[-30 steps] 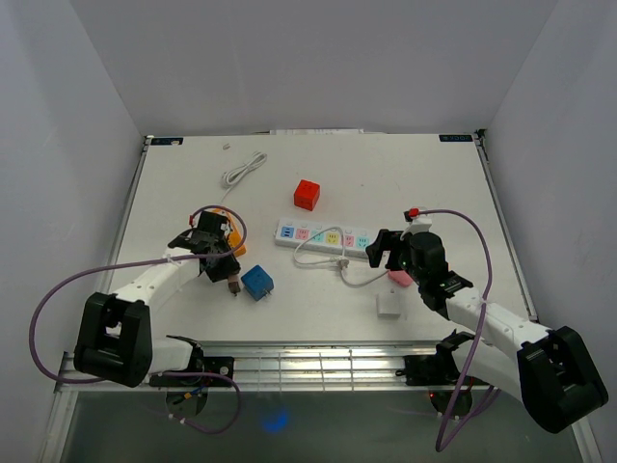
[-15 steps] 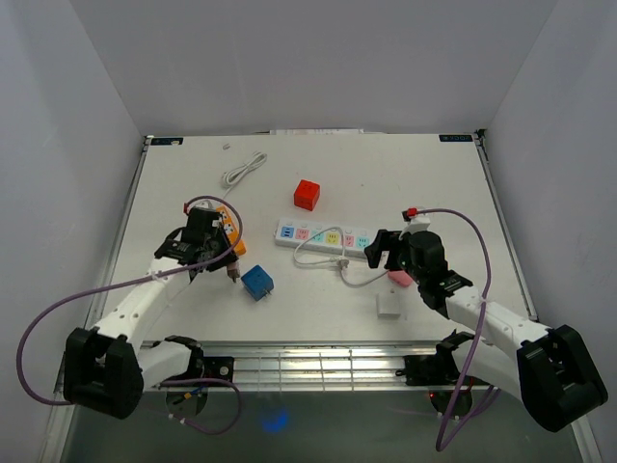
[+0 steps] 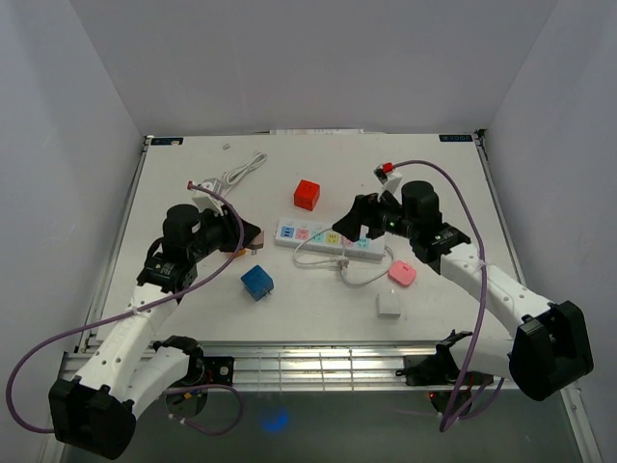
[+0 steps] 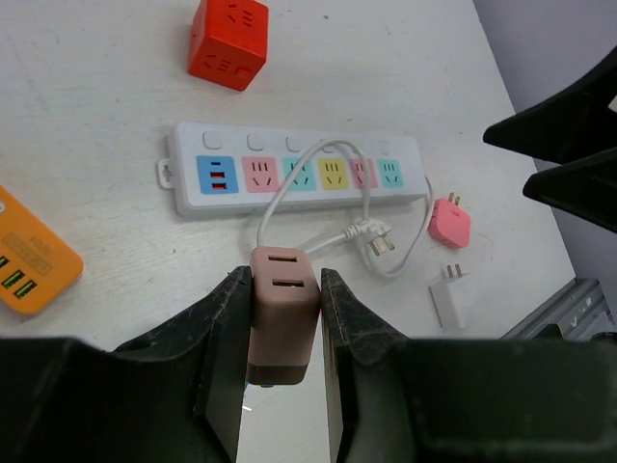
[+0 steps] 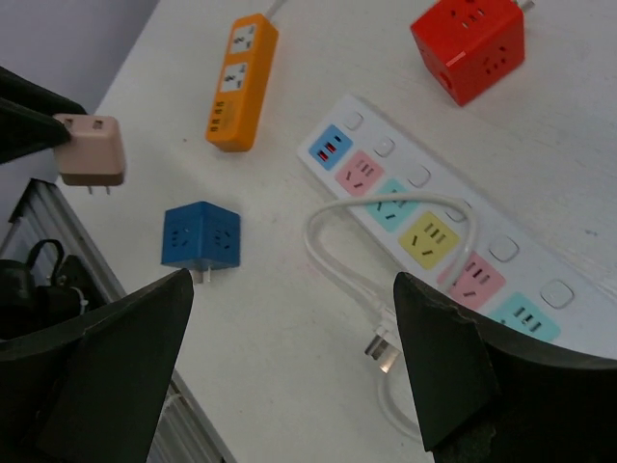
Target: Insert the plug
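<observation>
When viewed from above, shows the plug (image 3: 253, 236) clamped in the left fingers (image 3: 241, 234), held off the worktop (image 3: 434, 183), just left of the power strip (image 3: 328, 236). Has the right fingers (image 3: 362, 220) spread wide and gripping nothing, over the strip's right half.

From the left wrist, finds the plug (image 4: 284, 318) squeezed between both fingers (image 4: 224, 333), long axis running along them, two-slot face turned toward the strip (image 4: 299, 174), prongs hidden.

From the right wrist, catches the plug (image 5: 90, 149) upright at far left, prongs pointing down, well apart from the strip (image 5: 434, 231).
</observation>
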Robot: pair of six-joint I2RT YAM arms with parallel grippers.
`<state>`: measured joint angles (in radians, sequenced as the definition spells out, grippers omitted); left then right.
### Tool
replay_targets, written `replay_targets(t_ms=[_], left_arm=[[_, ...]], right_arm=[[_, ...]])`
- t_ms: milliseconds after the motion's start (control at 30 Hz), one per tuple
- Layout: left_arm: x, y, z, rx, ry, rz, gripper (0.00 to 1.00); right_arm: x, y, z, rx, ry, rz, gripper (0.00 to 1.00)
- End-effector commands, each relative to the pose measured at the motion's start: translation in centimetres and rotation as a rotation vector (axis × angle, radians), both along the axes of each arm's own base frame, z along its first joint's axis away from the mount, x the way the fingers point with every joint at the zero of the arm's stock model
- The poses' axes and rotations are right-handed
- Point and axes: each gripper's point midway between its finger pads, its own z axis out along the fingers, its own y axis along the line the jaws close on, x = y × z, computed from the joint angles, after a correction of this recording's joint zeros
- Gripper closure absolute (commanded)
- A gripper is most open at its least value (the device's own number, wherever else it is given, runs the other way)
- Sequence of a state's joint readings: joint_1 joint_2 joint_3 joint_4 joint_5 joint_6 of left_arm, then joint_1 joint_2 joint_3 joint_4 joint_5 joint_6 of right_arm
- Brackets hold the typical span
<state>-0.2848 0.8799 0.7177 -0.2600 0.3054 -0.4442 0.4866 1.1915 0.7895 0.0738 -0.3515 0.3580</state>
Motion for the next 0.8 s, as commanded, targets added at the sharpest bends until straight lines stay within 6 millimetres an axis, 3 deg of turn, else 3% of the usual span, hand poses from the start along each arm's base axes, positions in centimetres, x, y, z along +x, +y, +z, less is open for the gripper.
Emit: replay_targets(t_ms=[0,133,267,300,333,433,767], left_arm=[[-0.4,-1.7,2.8,-0.058,-0.133,-0.11,1.0],[-0.3,-2.1,4.4,-0.097,-0.227,-0.128,1.0],[0.6,-2.3,4.9,-0.15,-0.239,-0.094,1.0],[0.9,-2.6,4.3,-0.17,-0.199,-0.093,1.0],[1.2,-2.9,4.6,-0.183,-0.192,-0.095,1.0],[2.3,-3.4,4.4,-0.208,-0.142,-0.06,1.0],[3.1,-5.2,5.5,-0.298,-0.108,0.046,1.0]], right_arm=[[-1.3,2.4,4.3,0.089,0.062,0.135,0.1],[-0.5,3.6,6.1,0.074,0.149,0.16,0.1],[-1.9,5.5,7.3,0.061,0.074,0.221,0.11],[-2.3,5.6,6.2,0.051,0.072,0.22,0.11],[-2.1,5.8,7.0,0.072,0.012,0.207,0.11],[-2.6,6.7,6.7,0.11,-0.042,0.2,0.09],[-3.3,11.6,5.2,0.145,-0.038,0.182,0.04]])
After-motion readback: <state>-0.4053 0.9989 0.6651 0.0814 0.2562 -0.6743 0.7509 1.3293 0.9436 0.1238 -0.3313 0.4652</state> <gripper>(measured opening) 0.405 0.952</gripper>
